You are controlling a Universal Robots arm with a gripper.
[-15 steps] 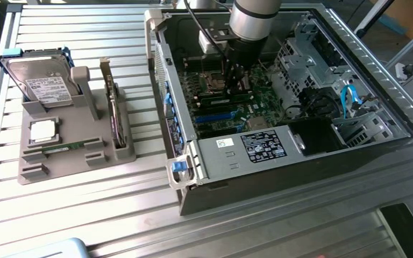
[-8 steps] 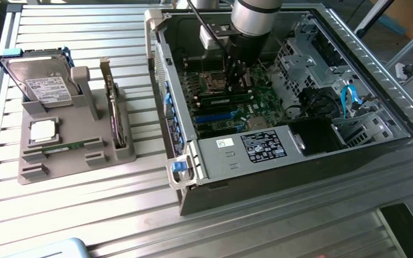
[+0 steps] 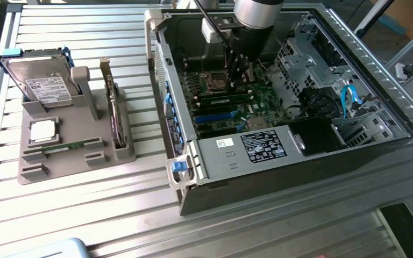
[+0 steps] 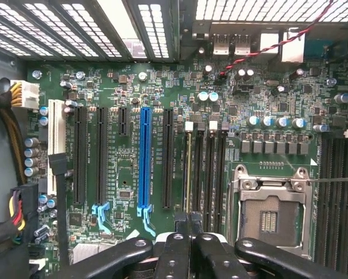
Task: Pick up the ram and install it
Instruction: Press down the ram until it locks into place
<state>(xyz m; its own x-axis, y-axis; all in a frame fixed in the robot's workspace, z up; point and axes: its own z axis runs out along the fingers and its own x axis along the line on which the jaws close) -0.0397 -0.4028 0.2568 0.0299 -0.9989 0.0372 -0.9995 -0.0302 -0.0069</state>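
– Inside the case [image 3: 214, 188], over the board [image 4: 127, 192]: gripper [image 3: 236, 75], pincer pressed narrow, fingertips together, holding nothing.

– And the ram [image 3: 73, 145]?

– In a slot on the board, inside the case. Stands upright there, right under the gripper's fingertips.

– So already picked up and set in the slot. Biggest risk in the pick-up?

– Probably the wrong grab. Stands just beside the ram's old groove on the grey holder: an upright card [image 3: 112, 107], taller and easier to catch. Likewise the drive [image 3: 45, 86] behind.

– Anything about the ram itself?

– Thin, and sunk in its slot. Leaves little edge for the fingers, so likely to slip or tilt in a shallow grip. With fingers closed like this [image 4: 189, 224], would only knock it rather than straddle it.

– And on the way back?

– Could have clipped the case wall if carried low.

– At the board?

– Slots [image 4: 211, 168] packed close, right beside the open socket [image 4: 269, 218]. Off by one slot, or tilted, and no seating; pushed hard while skewed, might crack the stick or scrape the socket's contacts.

– Any slot already filled?

– Yes, with the ram. Shows a pale line along one slot.
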